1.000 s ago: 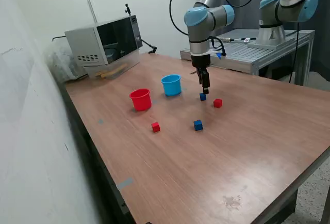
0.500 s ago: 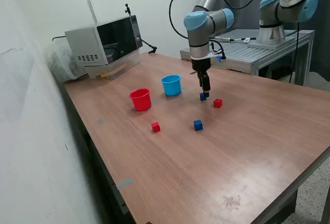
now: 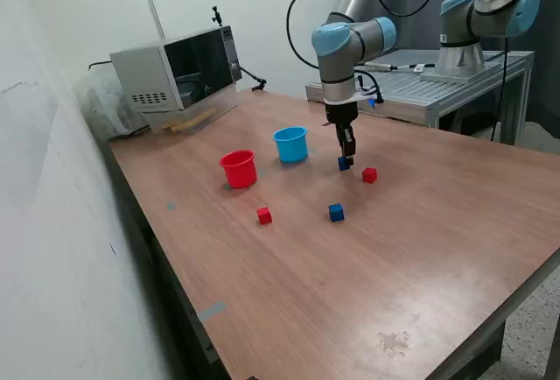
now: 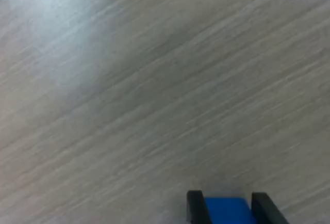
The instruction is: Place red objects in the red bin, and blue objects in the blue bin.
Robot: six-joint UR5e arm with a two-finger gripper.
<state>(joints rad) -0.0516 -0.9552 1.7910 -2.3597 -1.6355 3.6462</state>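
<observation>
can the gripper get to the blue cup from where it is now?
Probably yes. The gripper, holding a blue cube, sits beside the blue cup with bare table between; nothing blocks the cup's open top.

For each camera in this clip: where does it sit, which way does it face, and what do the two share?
Exterior view: off the arm, raised, looking down across the table at both cups, loose cubes, the arm and gripper.
Wrist view: on the wrist, facing down at woodgrain; two dark fingers flank a blue cube.
Shared: that blue cube, the gripper and the tabletop.
</observation>
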